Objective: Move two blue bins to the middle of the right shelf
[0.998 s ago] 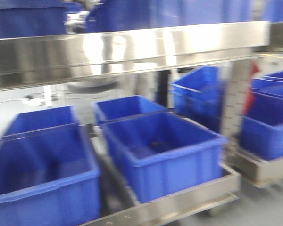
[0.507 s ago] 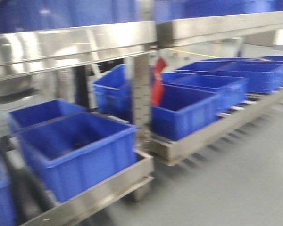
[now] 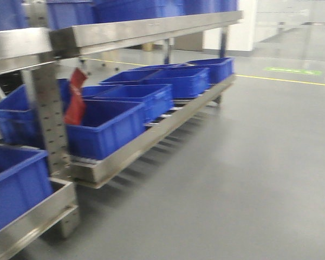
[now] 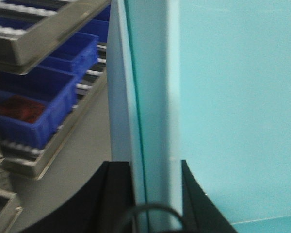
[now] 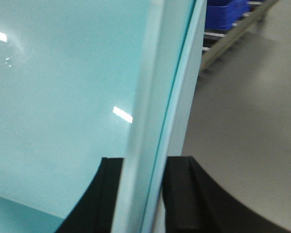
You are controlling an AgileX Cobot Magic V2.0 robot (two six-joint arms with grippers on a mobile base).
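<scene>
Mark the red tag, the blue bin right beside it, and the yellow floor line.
red tag (image 3: pixel 76 100): front-facing view, middle of the tag.
blue bin (image 3: pixel 105 135): front-facing view, its outer wall.
yellow floor line (image 3: pixel 292 81): front-facing view, mid-stretch.

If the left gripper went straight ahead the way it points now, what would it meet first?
The pale turquoise panel: its edge sits between the fingers of the left gripper, so it likely blocks any advance.

Blue bins (image 3: pixel 105 127) sit in a row on the steel rack (image 3: pixel 151 136)'s low tier, above grey floor (image 3: pixel 249 179).
</scene>
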